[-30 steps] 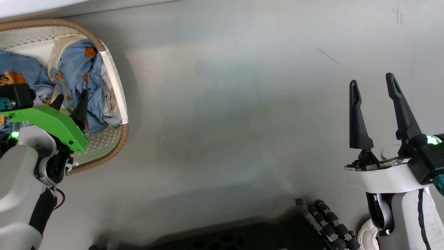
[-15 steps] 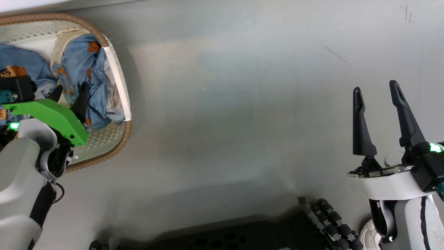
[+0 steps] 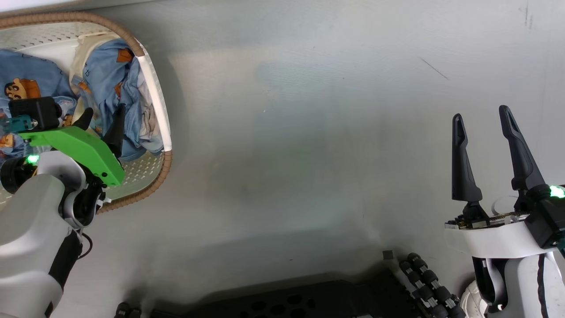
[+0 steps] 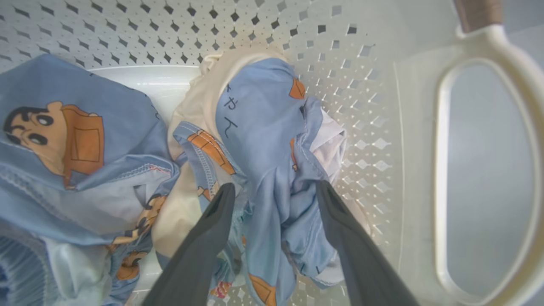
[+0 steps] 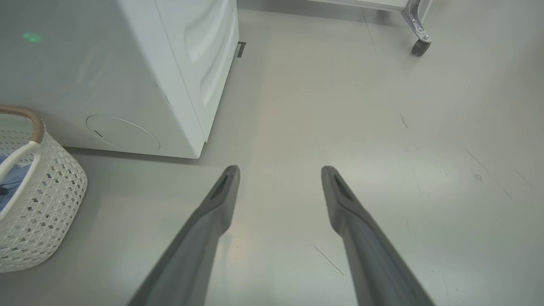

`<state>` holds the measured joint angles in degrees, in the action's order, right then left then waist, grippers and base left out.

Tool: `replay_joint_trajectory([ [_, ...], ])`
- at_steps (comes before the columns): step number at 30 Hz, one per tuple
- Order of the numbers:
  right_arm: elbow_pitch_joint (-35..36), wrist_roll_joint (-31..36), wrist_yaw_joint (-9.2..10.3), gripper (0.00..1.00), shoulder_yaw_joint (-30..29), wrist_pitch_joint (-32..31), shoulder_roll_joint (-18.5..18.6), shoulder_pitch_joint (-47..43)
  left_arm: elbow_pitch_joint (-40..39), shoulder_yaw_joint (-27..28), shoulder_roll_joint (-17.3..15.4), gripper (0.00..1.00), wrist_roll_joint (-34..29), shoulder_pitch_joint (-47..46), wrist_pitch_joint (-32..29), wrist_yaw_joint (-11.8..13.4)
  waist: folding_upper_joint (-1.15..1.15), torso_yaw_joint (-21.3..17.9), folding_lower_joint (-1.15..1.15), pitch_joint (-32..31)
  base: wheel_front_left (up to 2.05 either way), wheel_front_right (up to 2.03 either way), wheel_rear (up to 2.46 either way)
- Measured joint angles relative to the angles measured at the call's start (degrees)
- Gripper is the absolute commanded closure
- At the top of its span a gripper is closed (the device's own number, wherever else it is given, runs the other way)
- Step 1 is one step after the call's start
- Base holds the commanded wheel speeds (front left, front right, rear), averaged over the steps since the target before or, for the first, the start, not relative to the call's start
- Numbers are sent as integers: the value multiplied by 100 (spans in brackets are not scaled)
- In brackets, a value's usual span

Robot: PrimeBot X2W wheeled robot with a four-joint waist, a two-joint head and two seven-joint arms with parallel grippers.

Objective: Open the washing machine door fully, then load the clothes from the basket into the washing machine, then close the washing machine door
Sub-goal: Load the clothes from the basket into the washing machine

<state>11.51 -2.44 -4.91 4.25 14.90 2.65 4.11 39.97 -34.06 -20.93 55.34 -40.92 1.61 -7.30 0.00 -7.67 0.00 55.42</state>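
Clothes (image 4: 263, 127) of light blue cloth printed with orange-brown cartoon figures, with cream cloth among them, are heaped inside the basket (image 3: 164, 170), which is set on the grey floor (image 3: 309, 154) at the upper left of the head view. The left gripper (image 4: 275, 187) is positioned inside the basket with its jaws spread wide. A bunched fold of blue cloth is straddled by the two fingers, and nothing is clamped. Whether the fingertips are pressed against the cloth cannot be told. The basket's cream handle loop is seen to the right of that fold in the left wrist view. The right gripper (image 3: 481, 114) is held above bare floor at the lower right of the head view, well apart from the basket, its jaws likewise parted and empty. In the right wrist view the washing machine (image 5: 127, 63) is shown as a white cabinet standing on the floor near the basket, and a caster wheel (image 5: 420, 46) is seen at the far upper right.
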Motion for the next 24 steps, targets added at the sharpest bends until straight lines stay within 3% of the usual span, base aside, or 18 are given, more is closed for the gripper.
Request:
replay_joint_trajectory([
  [13,57,5,0,0,-19,0,3,-110,52,-348,3,0,67,-154,207,0,0,44,0,9,0,0,0],
  [14,60,5,0,0,-21,0,4,-110,52,-372,3,1,68,-170,209,0,0,47,0,10,0,0,0],
  [16,67,7,0,0,-23,0,4,-110,60,-432,3,16,75,-194,235,0,0,53,0,11,0,0,0],
  [17,73,7,0,0,-23,0,4,-110,70,-464,3,16,75,-199,258,0,0,56,0,12,0,0,0],
  [20,83,7,0,0,-23,0,4,-110,111,-517,3,9,116,-202,292,0,0,63,0,13,0,0,0],
  [24,100,9,-1,0,-23,0,4,-111,189,-605,-2,9,138,-214,350,0,0,72,0,15,0,0,0],
])
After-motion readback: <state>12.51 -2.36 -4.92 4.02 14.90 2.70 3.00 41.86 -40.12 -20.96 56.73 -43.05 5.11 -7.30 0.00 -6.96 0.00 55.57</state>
